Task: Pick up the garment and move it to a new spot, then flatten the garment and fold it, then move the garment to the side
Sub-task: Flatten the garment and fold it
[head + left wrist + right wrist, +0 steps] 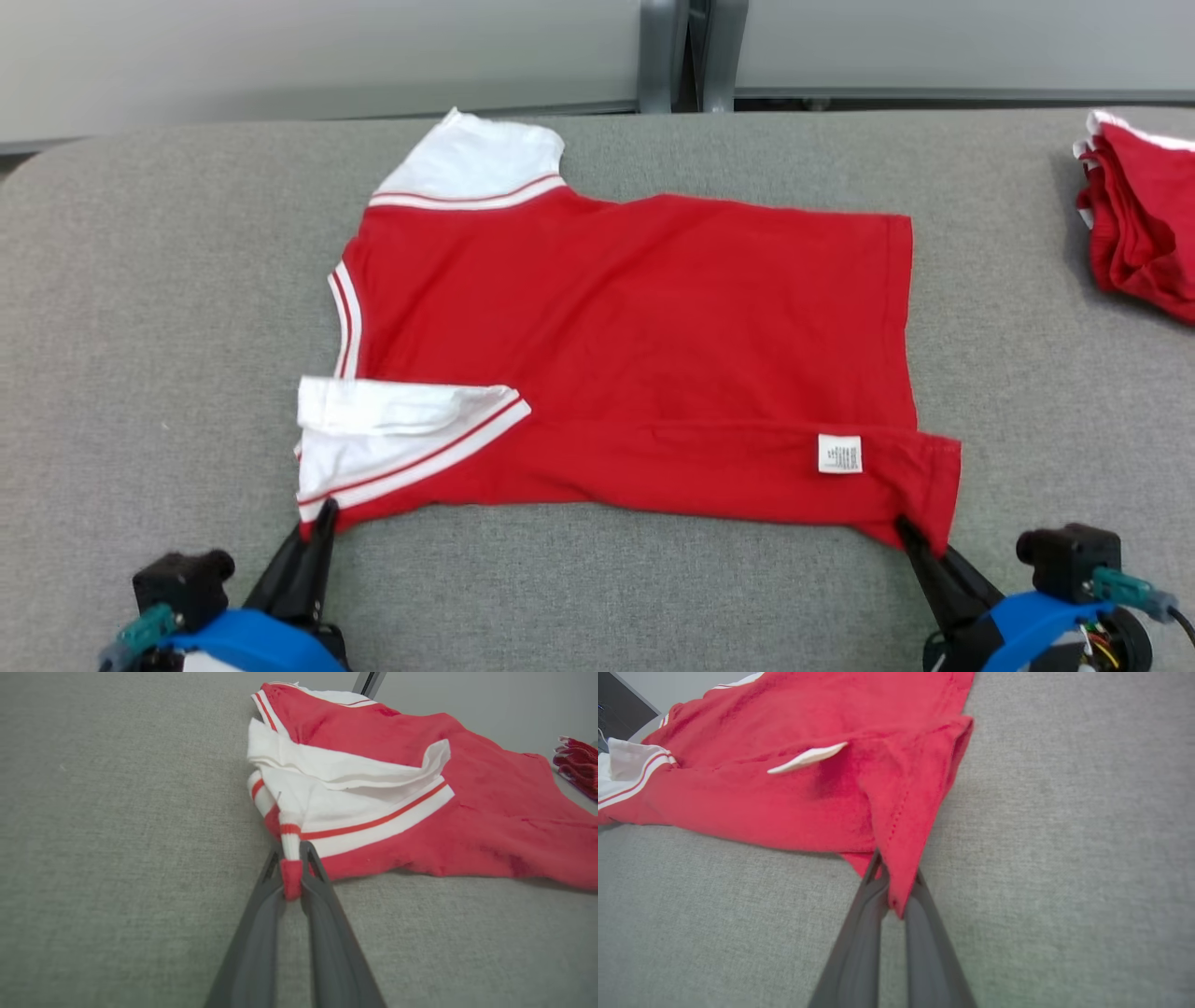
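The garment (635,336) is a red T-shirt with white sleeves, spread across the grey table, its near edge folded up and a white label (839,454) showing. My left gripper (322,519) is shut on the near-left corner by the white sleeve; the left wrist view shows the striped cuff (290,858) pinched between the fingers of that gripper (293,870). Over at the near-right hem corner, my right gripper (907,534) is shut on the cloth. In the right wrist view the red hem (901,858) hangs between the two fingers of the right gripper (893,887).
A pile of folded red and white clothes (1139,219) lies at the table's far right edge. The grey cloth-covered table (140,327) has free room left of the garment and along the front. A pale wall and a metal post (691,51) stand behind.
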Controlling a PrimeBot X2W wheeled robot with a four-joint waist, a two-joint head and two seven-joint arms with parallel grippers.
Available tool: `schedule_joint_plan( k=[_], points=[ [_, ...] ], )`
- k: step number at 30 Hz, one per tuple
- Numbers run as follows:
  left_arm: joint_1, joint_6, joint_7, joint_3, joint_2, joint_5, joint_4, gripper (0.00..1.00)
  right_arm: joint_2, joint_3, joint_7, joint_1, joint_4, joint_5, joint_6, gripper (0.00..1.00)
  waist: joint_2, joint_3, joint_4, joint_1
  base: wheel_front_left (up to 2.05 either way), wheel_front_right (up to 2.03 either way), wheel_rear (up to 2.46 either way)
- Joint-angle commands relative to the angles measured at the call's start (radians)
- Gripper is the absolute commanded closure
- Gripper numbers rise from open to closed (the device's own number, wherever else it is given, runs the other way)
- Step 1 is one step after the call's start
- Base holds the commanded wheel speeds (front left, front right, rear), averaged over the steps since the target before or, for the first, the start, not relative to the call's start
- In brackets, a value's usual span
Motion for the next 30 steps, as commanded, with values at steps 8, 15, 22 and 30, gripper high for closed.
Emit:
schedule_joint_plan(
  k=[8, 15, 22, 30],
  points=[
    [0.223, 0.072, -0.012, -0.001, 0.004, -0.019, -0.171, 1.0, -0.012, -0.051, 0.05, 0.177, -0.099, 0.021, 0.0, 1.0, 0.0, -0.074, 0.019, 0.0, 0.0, 0.0, 0.0],
    [0.345, 0.112, -0.004, -0.007, 0.022, -0.019, -0.282, 1.0, -0.005, -0.106, 0.112, 0.303, -0.2, 0.032, 0.0, 1.0, 0.0, -0.098, 0.033, 0.0, 0.0, 0.0, 0.0],
    [0.379, 0.129, 0.016, -0.019, 0.031, -0.016, -0.326, 1.0, 0.007, -0.137, 0.166, 0.362, -0.248, 0.025, 0.0, 1.0, 0.0, -0.106, 0.039, 0.0, 0.0, 0.0, 0.0],
    [0.328, 0.135, -0.011, -0.013, 0.017, 0.016, -0.329, 0.0, 0.03, -0.16, 0.128, 0.312, -0.262, -0.037, 0.0, 0.0, 0.0, -0.121, 0.032, 0.0, 0.0, 0.0, 0.0]
  ],
)
